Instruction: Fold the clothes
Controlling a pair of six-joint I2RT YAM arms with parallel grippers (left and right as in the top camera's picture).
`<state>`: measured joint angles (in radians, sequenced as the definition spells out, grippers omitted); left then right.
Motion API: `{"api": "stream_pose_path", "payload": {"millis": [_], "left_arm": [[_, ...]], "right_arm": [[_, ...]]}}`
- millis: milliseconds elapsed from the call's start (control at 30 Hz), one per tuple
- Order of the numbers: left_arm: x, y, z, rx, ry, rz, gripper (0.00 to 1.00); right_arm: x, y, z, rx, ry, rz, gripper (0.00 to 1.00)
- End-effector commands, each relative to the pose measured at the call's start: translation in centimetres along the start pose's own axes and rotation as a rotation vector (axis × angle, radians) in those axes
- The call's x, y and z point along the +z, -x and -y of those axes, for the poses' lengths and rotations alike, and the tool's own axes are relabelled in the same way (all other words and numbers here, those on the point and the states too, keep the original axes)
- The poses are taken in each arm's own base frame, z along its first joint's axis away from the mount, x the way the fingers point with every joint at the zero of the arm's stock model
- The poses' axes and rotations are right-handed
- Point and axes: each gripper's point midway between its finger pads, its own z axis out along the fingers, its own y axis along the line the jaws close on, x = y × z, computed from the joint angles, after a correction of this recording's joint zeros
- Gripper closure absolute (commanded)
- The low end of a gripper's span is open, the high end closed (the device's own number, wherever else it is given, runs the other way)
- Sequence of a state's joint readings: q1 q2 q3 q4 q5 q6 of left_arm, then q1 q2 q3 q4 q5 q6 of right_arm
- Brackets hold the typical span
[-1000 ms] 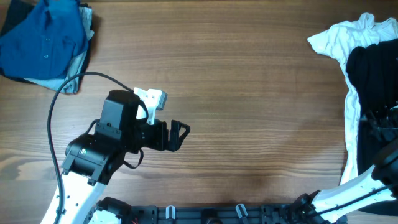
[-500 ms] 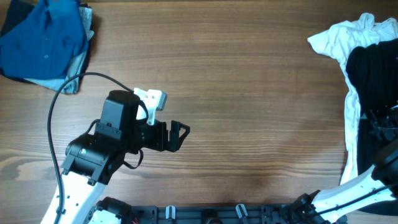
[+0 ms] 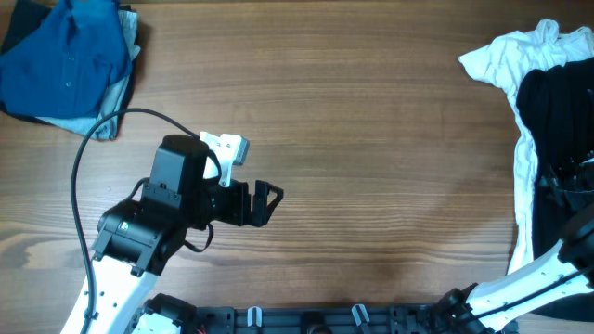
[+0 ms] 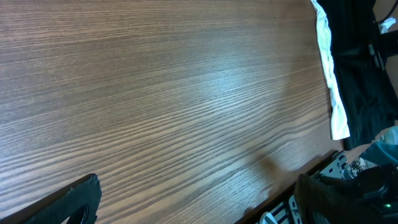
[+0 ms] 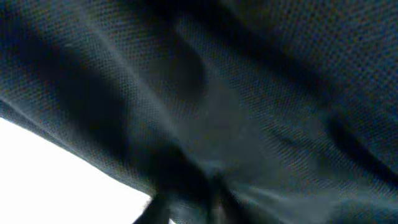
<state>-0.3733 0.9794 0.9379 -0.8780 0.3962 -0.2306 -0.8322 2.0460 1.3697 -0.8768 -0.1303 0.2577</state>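
The clothes, a black T-shirt, lie crumpled at the table's right edge on top of a white T-shirt. My right gripper is down in that pile. Its wrist view is filled with black fabric that bunches into a pinched fold between the jaws, so it is shut on the black T-shirt. From overhead its dark head barely stands out against the cloth. My left gripper hangs wide open over bare wood at centre left, far from the black T-shirt, with nothing between its fingers.
A blue buttoned shirt lies heaped at the back left corner. A black cable loops from the left arm toward it. The white T-shirt's edge runs down the right side. A rail with clips lines the front edge.
The right gripper's jaws have closed further on the black cloth at the right edge. The left arm has not moved.
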Motion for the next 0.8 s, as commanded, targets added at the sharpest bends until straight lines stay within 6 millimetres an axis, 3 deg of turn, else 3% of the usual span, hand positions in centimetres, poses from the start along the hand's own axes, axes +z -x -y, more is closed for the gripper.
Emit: {"api": "stream_pose_path", "payload": {"millis": [0, 467, 767], "left_arm": [[-0.1, 0.4, 0.2, -0.005, -0.001, 0.011, 0.0], [-0.1, 1.1, 0.4, 0.007, -0.009, 0.038, 0.0], [0.8, 1.1, 0.0, -0.005, 0.0, 0.011, 0.0]], "right_arm": [[1.9, -0.8, 0.2, -0.001, -0.01, -0.056, 0.96], [1.4, -1.4, 0.4, 0.008, -0.023, -0.074, 0.96], [-1.4, -0.3, -0.1, -0.001, -0.012, 0.009, 0.96]]}}
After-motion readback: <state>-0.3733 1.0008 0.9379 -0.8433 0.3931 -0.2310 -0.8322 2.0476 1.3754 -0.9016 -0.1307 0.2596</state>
